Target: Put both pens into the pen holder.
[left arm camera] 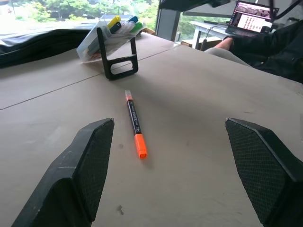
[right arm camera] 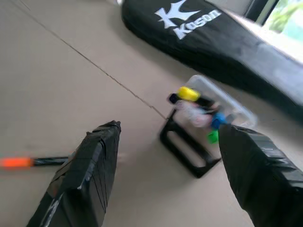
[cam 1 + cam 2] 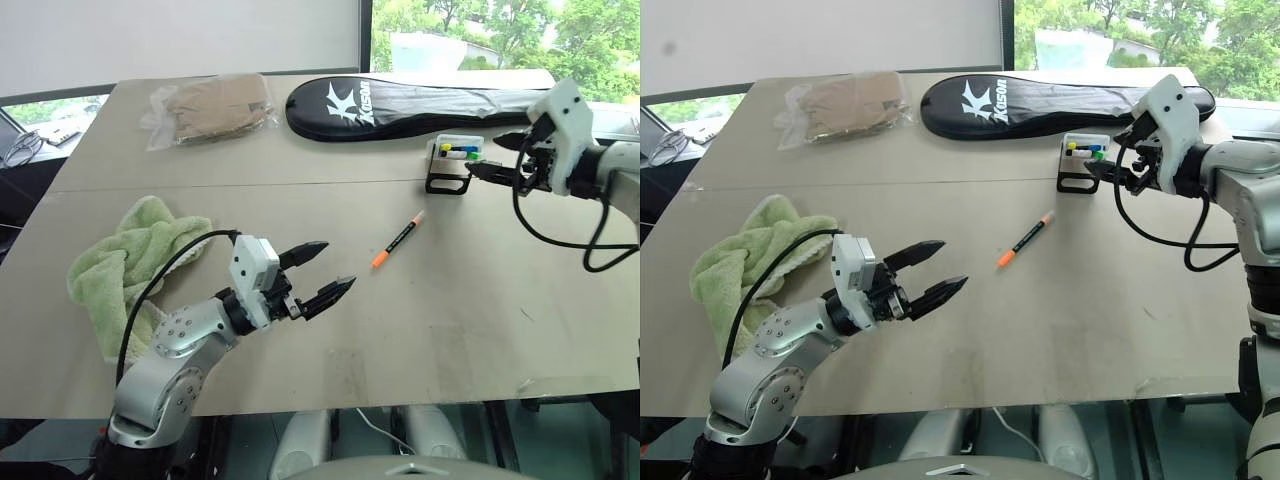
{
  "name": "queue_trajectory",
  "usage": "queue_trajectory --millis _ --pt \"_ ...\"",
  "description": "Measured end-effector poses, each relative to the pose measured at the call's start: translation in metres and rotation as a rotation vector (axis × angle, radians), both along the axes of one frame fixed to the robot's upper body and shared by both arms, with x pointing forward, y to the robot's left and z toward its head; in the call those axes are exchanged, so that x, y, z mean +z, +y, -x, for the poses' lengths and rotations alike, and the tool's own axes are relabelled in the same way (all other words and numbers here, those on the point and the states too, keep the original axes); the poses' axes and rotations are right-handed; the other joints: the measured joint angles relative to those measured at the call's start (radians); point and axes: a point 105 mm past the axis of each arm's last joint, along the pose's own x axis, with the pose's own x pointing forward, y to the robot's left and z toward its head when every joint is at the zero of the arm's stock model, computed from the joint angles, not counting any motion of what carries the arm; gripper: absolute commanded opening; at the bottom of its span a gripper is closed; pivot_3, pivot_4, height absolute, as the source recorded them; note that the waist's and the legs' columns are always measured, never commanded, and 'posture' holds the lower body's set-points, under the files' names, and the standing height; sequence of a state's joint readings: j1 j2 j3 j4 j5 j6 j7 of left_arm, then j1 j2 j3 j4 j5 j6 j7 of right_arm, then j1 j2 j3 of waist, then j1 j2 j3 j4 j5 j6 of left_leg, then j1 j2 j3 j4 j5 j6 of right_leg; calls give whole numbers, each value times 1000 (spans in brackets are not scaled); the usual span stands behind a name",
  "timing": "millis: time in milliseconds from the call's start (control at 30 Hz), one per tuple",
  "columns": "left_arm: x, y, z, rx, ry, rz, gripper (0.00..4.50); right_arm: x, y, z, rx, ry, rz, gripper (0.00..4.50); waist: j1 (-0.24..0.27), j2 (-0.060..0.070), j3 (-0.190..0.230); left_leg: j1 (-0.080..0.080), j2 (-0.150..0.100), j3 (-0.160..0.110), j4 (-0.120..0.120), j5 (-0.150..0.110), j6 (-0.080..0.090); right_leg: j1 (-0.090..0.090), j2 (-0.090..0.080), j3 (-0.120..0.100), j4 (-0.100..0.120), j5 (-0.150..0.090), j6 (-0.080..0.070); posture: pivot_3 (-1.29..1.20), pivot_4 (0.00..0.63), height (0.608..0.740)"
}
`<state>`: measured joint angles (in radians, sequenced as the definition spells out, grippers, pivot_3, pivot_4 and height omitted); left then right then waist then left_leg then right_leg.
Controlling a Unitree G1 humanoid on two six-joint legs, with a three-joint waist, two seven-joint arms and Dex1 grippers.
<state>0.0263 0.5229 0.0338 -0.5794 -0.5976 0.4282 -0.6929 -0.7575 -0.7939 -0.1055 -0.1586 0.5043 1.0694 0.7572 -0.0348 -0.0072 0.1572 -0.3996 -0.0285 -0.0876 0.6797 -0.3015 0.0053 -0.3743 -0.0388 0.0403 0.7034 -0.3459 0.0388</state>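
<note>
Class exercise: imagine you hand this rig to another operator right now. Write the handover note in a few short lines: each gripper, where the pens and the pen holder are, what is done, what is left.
Left gripper: open, empty, hovering over the table short of the orange pen.
Right gripper: open, empty, right beside the pen holder.
Orange pen: lying flat on the table, between the left gripper and the holder, touched by nothing.
Blue pen: already in the holder, next to yellow and green caps.
Done: one pen in. Left: pick up the orange pen and drop it into the holder.
</note>
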Motion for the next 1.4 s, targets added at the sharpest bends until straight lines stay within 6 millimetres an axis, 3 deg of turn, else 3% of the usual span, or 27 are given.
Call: queue_trajectory --millis 167,233,300,400,433,600,800,900,1100,1133,1333,1400 --pt "-4 6 -8 64 -7 -67 3891 -54 19 24 -46 281 -153 3551 -1 -1 -1 1 -2 1 1 0 0 -2 -1 2 6 0 0 0 150 740" --pt "-3 3 -17 87 16 -109 3891 -61 18 28 -80 259 -164 3551 6 -2 -1 1 -2 0 3 0 0 -2 0 1 7 0 0 0 150 740" --pt "1 -2 -39 143 88 -197 3891 -73 20 43 -39 176 -155 3551 25 -2 -2 0 -3 -4 5 0 0 -1 2 -2 7 0 0 0 150 740" --pt "0 -14 -56 123 189 -254 3891 -79 14 59 20 108 -105 4388 24 -3 -1 0 -5 -2 6 0 0 0 3 -3 8 -1 2 0 150 740" --pt "3 -20 -63 106 218 -261 3891 -79 11 62 24 85 -87 4455 23 -3 -1 0 -5 -1 7 0 1 0 3 -3 8 0 2 0 150 740" --pt "8 -61 -82 -15 307 -309 3891 -79 -3 68 -7 1 -21 4455 -3 -5 -2 2 -4 1 7 0 0 0 4 0 9 0 3 0 150 740" --pt "-21 -80 -90 -60 357 -453 3891 -86 -14 59 -164 29 -90 4455 -9 -4 -2 4 -2 1 5 0 0 -1 3 3 9 0 3 0 150 740" --pt "-38 -86 -97 -32 358 -522 3103 -84 -15 56 -198 26 -113 4500 -1 -5 -2 2 -4 0 6 0 0 -1 3 2 8 0 3 0 150 740" --pt "-42 -87 -104 9 299 -591 201 -91 -11 63 -194 45 -130 4500 18 -5 -3 2 -5 -1 6 0 0 0 2 2 8 0 3 0 150 740" --pt "-42 -86 -104 6 289 -597 38 -92 -11 64 -193 51 -135 4500 18 -5 -3 2 -4 -1 6 0 0 0 2 2 8 0 3 0 150 740" --pt "-48 -82 -94 -74 274 -548 38 -100 -5 68 -203 142 -251 4500 18 -3 -4 3 -3 -1 6 0 0 0 1 2 8 0 3 0 150 740" --pt "-49 -72 -89 -99 292 -459 38 -94 -4 57 -230 130 -307 4500 7 -2 -5 4 -4 1 6 0 0 -1 1 3 9 0 3 0 150 740"
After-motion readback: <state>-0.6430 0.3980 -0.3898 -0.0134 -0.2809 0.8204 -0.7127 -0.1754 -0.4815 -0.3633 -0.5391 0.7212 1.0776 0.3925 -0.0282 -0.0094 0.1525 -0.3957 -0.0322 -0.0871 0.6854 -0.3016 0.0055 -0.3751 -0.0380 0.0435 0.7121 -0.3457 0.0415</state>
